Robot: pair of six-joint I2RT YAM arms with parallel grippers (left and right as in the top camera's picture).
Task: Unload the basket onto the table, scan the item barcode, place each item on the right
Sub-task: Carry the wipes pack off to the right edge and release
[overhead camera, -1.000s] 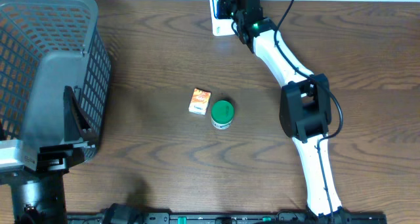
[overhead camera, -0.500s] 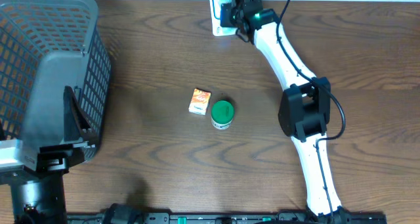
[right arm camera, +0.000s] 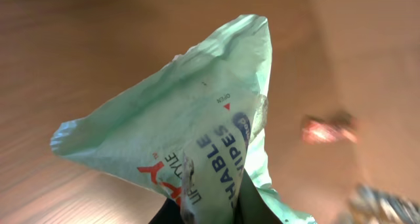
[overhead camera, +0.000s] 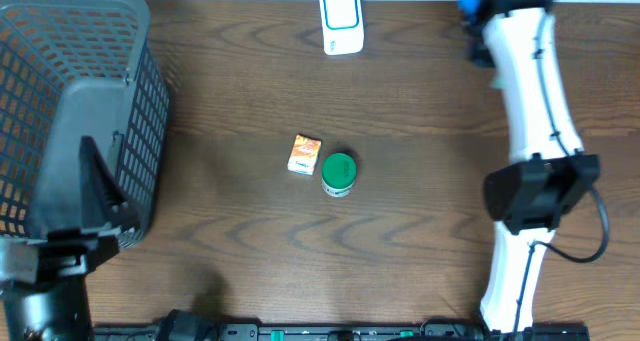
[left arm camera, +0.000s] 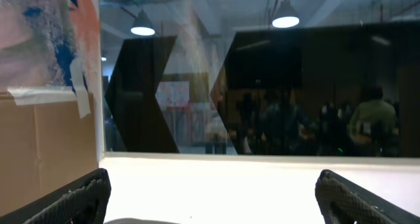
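While the right gripper [right arm camera: 210, 207] pinches a pouch [right arm camera: 197, 119], jaws pressed together on its lower edge, the pouch hangs over the table's [overhead camera: 250, 81] far right corner, well apart from the scanner [overhead camera: 341, 21]; whether it has been scanned I cannot tell; a box [overhead camera: 305, 153] and jar [overhead camera: 338, 174] lie mid-table, so I judge work is left; the left gripper [left arm camera: 220, 204] is spread wide, empty; the pouch is thin mint-green film, creased and printed; the scanner a smooth white slab; the jar round, green-lidded; the basket [overhead camera: 80, 101] grey mesh.
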